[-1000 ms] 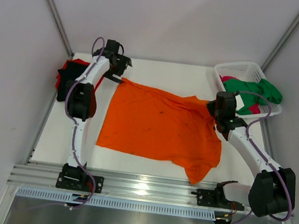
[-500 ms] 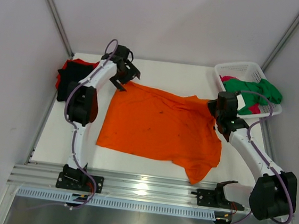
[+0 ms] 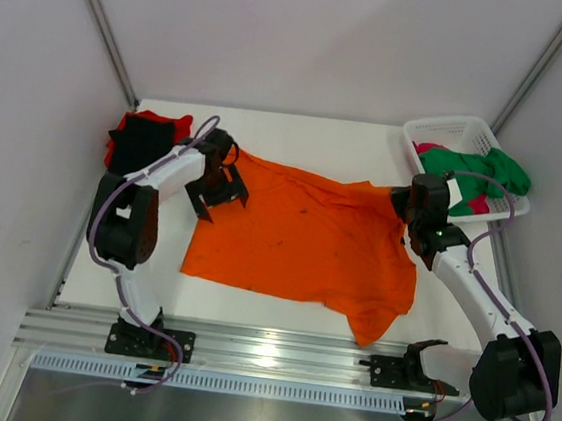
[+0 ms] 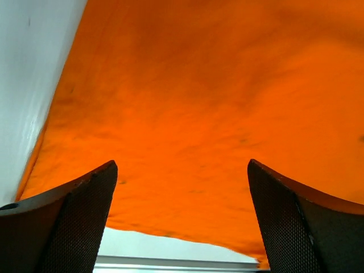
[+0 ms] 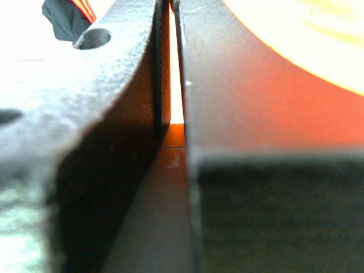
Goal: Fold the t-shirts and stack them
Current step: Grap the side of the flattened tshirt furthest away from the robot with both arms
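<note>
Okay, orange t-shirt (image 3: 303, 238) lies spread across the middle of the white counter (image 3: 299, 132). It is mostly flat with light wrinkles, and one flap trails toward 5 o'clock near the front edge.

Left gripper (image 3: 218, 186) is at the shirt's 10 o'clock corner with its jaws wide apart and nothing between them. From above I can't tell if the tips touch the cloth. In the left wrist view the dark fingers (image 4: 74, 227) are splayed to the bottom corners. Orange cloth fills the rest, with strips of white counter at 9 and 6 o'clock.

Right gripper (image 3: 404, 205) is at the shirt's 2 o'clock corner, clamped on the orange t-shirt, and the cloth pulls up into a small peak toward it. In the right wrist view the jaws are pressed together with only a thin orange sliver showing in the slit.

At 10 o'clock on the counter, black t-shirt (image 3: 137, 145) lies in a small bundle with red t-shirt (image 3: 170, 120) showing at its 12 o'clock edge. It is just beside the left arm and apart from the orange one.

At 2 o'clock sits the white lattice basket (image 3: 451, 123). Green t-shirt (image 3: 491, 170) is heaped in it and spills over the 3 o'clock rim. Pink t-shirt (image 3: 430, 149) shows underneath at 9 o'clock.
</note>
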`<state>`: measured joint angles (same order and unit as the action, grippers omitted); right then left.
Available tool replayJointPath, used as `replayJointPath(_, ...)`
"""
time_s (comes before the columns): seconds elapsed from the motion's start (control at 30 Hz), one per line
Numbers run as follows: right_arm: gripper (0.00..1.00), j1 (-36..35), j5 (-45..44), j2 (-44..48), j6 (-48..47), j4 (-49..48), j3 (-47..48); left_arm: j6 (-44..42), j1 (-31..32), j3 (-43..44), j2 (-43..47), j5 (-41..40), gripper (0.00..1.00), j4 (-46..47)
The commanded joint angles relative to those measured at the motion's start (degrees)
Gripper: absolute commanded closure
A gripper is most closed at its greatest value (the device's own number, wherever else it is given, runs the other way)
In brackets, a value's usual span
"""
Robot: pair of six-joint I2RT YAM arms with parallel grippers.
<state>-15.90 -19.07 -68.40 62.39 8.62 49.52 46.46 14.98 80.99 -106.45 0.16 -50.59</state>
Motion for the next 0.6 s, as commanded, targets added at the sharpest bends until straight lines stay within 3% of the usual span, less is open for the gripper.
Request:
replayJointPath(0.0,1.0,0.26,0.7,1.52,0.54,-2.38,-0.65,-1.72,0.84,-8.27,4.06,1.24,0.02,5.92)
replayJointPath(0.13,1.0,0.26,1.14,1.25,0.8,-3.08,-0.56,-1.63,1.63,-11.91,4.68,1.24,0.03,10.14)
replayJointPath(0.57,1.0,0.17,0.26,3.62,0.54,-1.5,-0.56,-1.11,2.95,-11.3,4.68,0.63,0.02,10.6)
